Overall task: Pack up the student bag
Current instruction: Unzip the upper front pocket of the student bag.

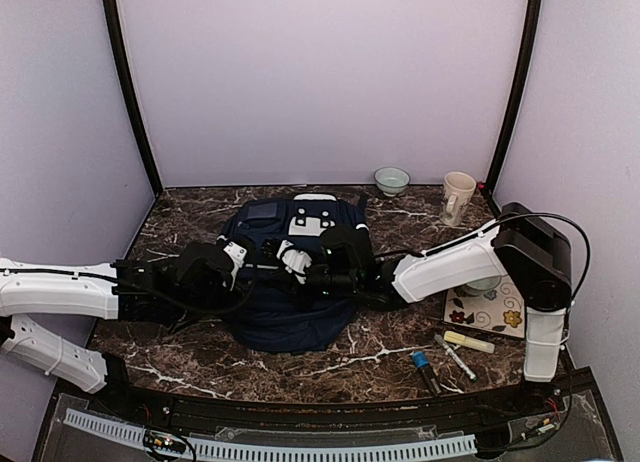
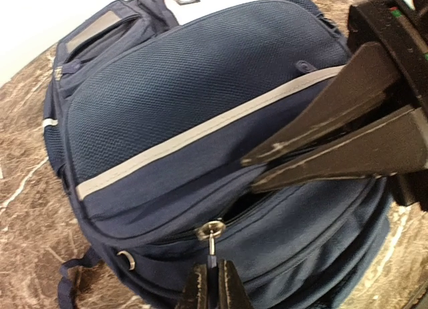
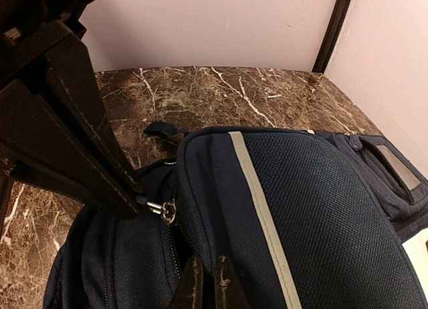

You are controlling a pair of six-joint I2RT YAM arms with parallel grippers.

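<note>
The navy-blue student bag (image 1: 290, 317) lies flat in the middle of the table, white stripe and grey-white patch facing up. My left gripper (image 2: 214, 285) is shut on the zipper pull (image 2: 212, 245) of the bag (image 2: 167, 101); the zipper gapes slightly to the right of the slider. My right gripper (image 3: 207, 282) is shut on the fabric edge of the bag (image 3: 321, 209) beside that zipper. In the top view the left gripper (image 1: 244, 290) and right gripper (image 1: 305, 278) meet over the bag's middle. The left fingers (image 3: 80, 142) hold the pull (image 3: 157, 209).
A pale bowl (image 1: 391, 179) and a cream mug (image 1: 457, 197) stand at the back right. A floral card (image 1: 487, 307), a yellow highlighter (image 1: 468, 341), a pen (image 1: 455, 356) and a blue-capped marker (image 1: 425, 370) lie at the front right.
</note>
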